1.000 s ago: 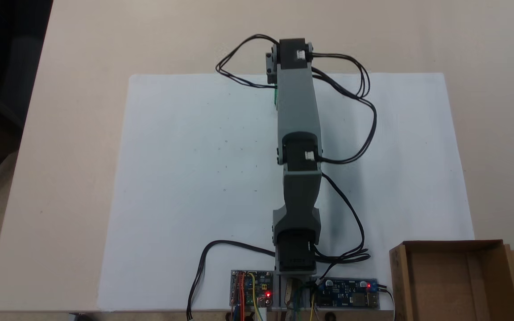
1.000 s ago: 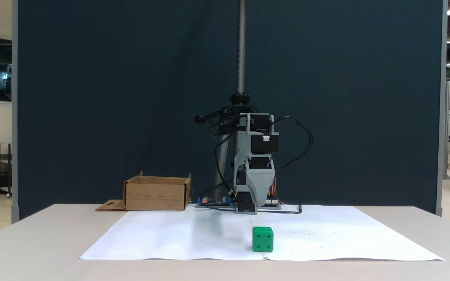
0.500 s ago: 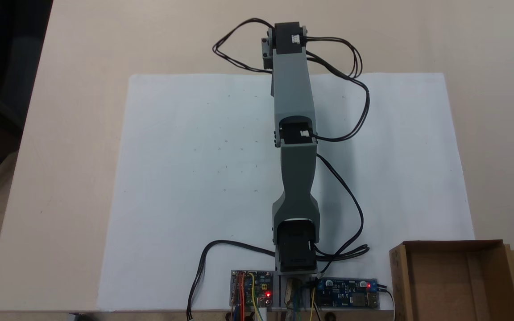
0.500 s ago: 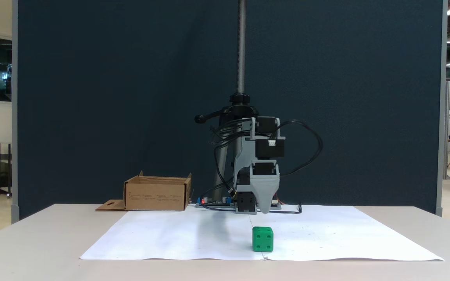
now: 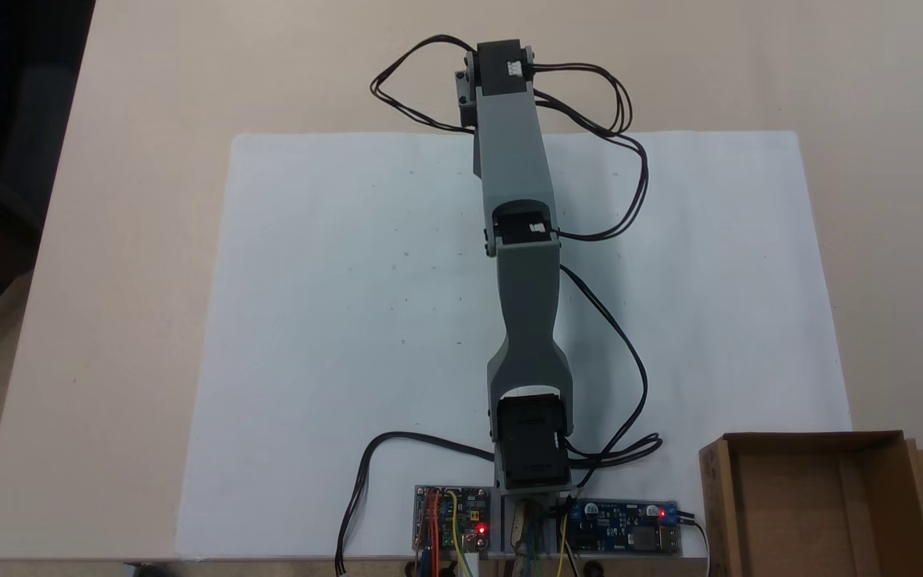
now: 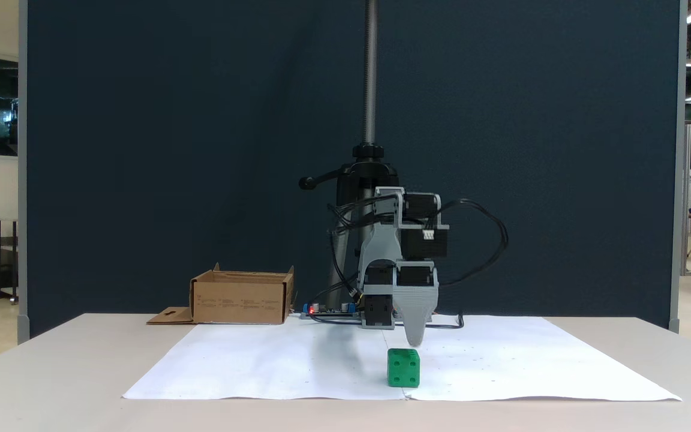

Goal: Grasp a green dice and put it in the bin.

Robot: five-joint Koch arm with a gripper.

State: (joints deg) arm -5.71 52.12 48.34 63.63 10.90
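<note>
**Gripper poised over the green dice, grasp not yet made**

In the fixed view from above, the arm [image 5: 521,264] stretches straight out from its base across the white paper sheet [image 5: 333,320] to the sheet's far edge. Its forearm and wrist motor cover whatever lies beneath them there. The bin [image 5: 818,505] sits at the lower right of this view, beside the base electronics, its open top facing up and its flap with the cutout on the right side.

In the fixed view from the front, the green dice [image 6: 403,368] rests on the paper near its front edge, upright, with a four-pip face toward the camera. The gripper [image 6: 415,339] hangs just above it, its grey tip pointing down and sitting slightly right of the dice's middle. One tapered tip shows; I cannot tell whether the jaws are apart or together. Nothing is held. The bin [image 6: 240,297] stands well apart at the left rear of the table.

To do this step well, the tip should probably shift a little left in this view so the dice sits centred, the jaws should be spread wider than the cube, and the descent should be slow enough not to nudge the dice off the paper.
</note>
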